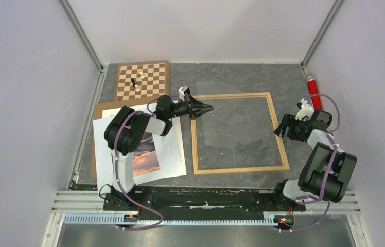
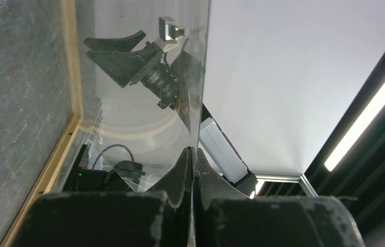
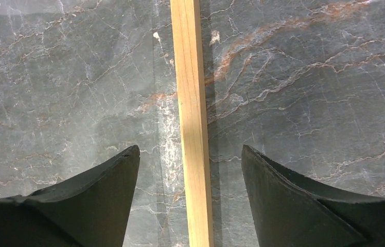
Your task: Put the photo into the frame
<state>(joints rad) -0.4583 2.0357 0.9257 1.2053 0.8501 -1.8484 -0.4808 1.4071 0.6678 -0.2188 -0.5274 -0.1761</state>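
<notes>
While my left tool (image 2: 193,157) pinches the clear pane (image 2: 139,103) and my right tool (image 3: 190,154) hangs spread wide over the frame (image 1: 239,169), the photo (image 1: 146,157) lies lower left; that thin pinch could let the pane slip.

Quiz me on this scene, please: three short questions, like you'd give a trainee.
1. True or false: the photo already lies inside the frame.
2. Which is open: A, the left tool; B, the right tool?
3. Fill in: the left tool pinches the edge of a clear ____.

Key: 1 false, it lies on white sheets beside the frame; 2 B; 3 pane.
</notes>
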